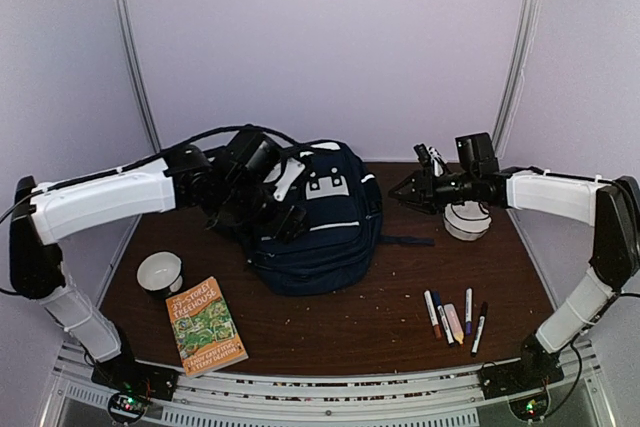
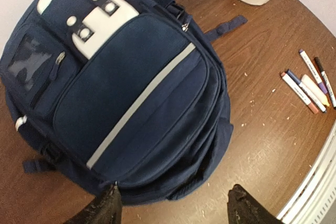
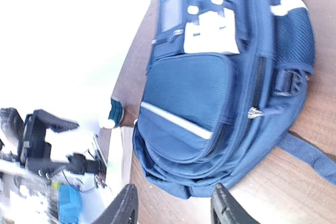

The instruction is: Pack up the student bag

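Lying on the tabletop point(image 1: 370, 322): the student bag point(image 1: 330, 232), navy, front face up, in the middle toward the far edge (by far the biggest thing there).
Top view, left hand point(image 1: 292, 219): over the bag's left flank, dark against the fabric; its spread is hard to read from above.
Top view, right hand point(image 1: 404, 190): off the bag's upper right corner, apart from it, tips aimed at the bag.
Top view, bowl point(image 1: 160, 272): white, to the near left of the bag, apart from it.
Top view, book point(image 1: 206, 325): green and orange cover, nearer than the bowl, well apart from the bag.
Top view, markers point(image 1: 453, 319): a loose row to the near right of the bag.
Top view, white round item point(image 1: 466, 220): to the right of the bag, by the right arm.
Left wrist view, bag: fills most of the frame, with a grey stripe across the front pocket and a white patch with round studs beyond it.
Left wrist view, fingers point(image 2: 105, 211): spread wide at the bottom edge with nothing between them; this hand is released, above the bag's lower end.
Right wrist view, bag: seen sideways, a metal zip pull point(image 3: 254, 113) at its side, a strap point(image 3: 310, 156) trailing onto the wood.
Right wrist view, fingers point(image 3: 226, 205): parted, only the bag's corner and bare wood beyond them; released, grasping nothing.
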`<state>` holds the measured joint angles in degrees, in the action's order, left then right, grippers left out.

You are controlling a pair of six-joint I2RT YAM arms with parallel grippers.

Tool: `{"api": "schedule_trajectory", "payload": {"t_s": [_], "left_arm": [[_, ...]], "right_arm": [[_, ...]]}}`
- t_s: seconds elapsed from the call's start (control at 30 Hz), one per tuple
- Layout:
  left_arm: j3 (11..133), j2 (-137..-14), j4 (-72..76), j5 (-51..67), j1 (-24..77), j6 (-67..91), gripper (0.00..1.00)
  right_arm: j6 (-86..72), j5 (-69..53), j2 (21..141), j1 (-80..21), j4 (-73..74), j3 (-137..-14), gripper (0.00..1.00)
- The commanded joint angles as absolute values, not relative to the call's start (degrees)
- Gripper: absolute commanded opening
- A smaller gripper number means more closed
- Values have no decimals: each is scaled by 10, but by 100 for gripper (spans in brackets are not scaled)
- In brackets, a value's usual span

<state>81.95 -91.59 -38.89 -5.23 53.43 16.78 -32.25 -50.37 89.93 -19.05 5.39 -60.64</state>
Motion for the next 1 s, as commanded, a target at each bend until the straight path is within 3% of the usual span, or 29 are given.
{"api": "schedule_trajectory", "payload": {"t_s": [0.0, 0.23, 0.53, 0.8, 0.97], "left_arm": [[709, -802, -392, -155, 534, 303, 73], [528, -635, -447, -191, 533, 507, 75], [384, -498, -547, -102, 489, 675, 84], [311, -416, -575, -102, 434, 715, 97], [277, -440, -538, -75, 410, 714, 97]], "right_arm": [[-180, -519, 848, -224, 92, -632, 46], [-72, -480, 890, -364, 185, -700, 48], [-70, -446, 1022, -521, 207, -822, 47], [-146, -506, 1137, -568, 177, -879, 51], [-149, -500, 1161, -575, 180, -878, 53]]}}
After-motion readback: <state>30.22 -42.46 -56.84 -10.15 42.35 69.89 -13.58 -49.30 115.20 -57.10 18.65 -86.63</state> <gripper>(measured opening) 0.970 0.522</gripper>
